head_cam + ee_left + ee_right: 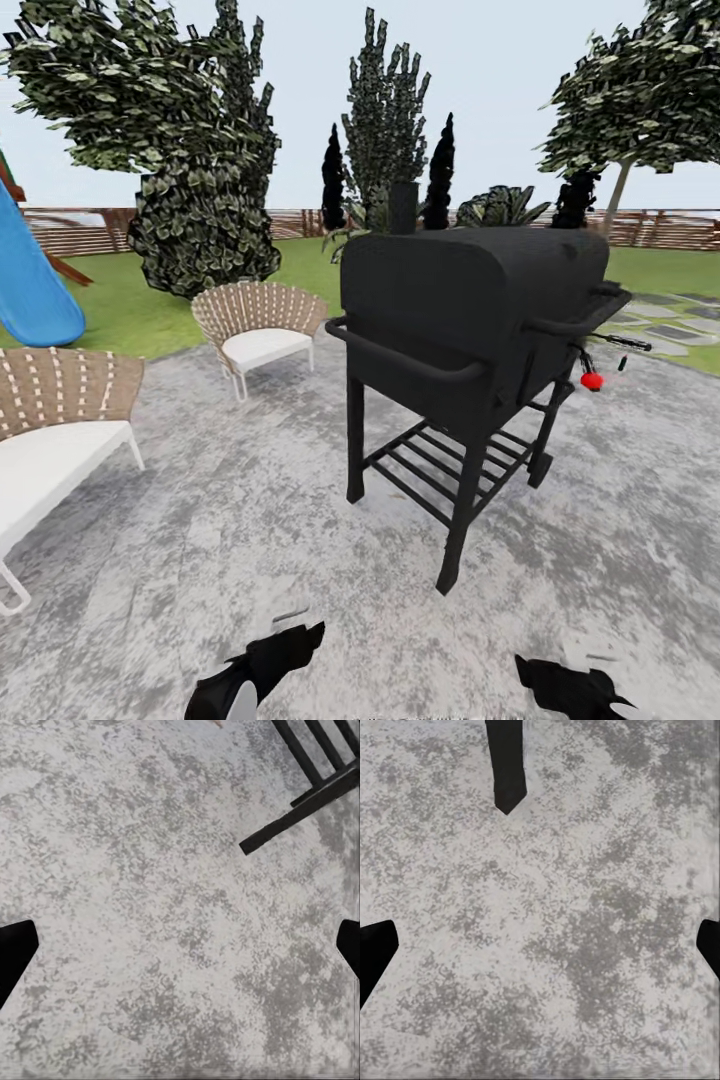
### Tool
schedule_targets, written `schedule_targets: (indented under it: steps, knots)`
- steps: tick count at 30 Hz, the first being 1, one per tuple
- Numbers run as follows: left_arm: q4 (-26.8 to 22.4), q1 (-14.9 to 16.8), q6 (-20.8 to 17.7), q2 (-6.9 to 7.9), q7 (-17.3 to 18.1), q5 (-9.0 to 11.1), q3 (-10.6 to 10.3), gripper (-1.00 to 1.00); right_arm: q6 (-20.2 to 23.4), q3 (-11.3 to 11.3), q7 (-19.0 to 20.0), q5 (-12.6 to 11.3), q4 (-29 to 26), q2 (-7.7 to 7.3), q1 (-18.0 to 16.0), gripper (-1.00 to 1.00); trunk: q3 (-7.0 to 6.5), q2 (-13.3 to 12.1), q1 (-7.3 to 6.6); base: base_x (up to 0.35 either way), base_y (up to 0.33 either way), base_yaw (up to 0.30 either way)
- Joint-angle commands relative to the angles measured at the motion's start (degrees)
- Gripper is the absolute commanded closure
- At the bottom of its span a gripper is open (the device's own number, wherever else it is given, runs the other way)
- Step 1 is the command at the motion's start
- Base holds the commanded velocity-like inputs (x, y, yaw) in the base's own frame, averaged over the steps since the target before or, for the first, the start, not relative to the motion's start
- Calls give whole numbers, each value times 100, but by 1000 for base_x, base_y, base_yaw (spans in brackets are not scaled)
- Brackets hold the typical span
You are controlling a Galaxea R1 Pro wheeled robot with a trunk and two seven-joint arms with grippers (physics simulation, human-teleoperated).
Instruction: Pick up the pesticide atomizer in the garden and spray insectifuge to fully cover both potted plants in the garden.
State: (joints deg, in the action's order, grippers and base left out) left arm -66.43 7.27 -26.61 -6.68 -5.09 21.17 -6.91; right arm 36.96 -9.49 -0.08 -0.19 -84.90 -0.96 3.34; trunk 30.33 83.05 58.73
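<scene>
The garden's stone patio point(250, 540) lies under both grippers. Left gripper point(180, 945) and right gripper point(540, 945) hang wide, empty; a black grill point(470, 300) stands ahead.

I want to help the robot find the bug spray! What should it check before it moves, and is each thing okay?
1. Left gripper open with nothing in it: ok.
2. Right gripper open with nothing in it: ok.
3. Pesticide atomizer found: not ok.
4. Potted plants found: not ok.
5. Way straight ahead free: not ok, the black grill stands there.
6. Room on the stone patio between grill and wicker chairs: ok, probably.
</scene>
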Motion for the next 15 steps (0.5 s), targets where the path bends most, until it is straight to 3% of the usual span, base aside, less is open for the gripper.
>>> schedule_targets:
  steps: [1,6,12,15]
  knots:
    - [-6,2,-38,-1,-13,68,-57,-100,43,-64,13,-21,-7,-53,-5,-100,7,3,0,-8,-344,-268]
    - [80,2,-78,1,-28,71,-686,-100,47,-264,23,-32,-9,-53,-9,-100,21,3,0,-3,-346,-268]
    - [256,10,-96,-4,14,64,-936,-100,48,-327,24,-28,-10,-19,-9,-100,40,3,0,-1,-346,-268]
    - [284,11,-80,-10,24,96,-960,-100,48,-336,25,-33,-17,-39,-9,-100,49,3,0,0,-98,-268]
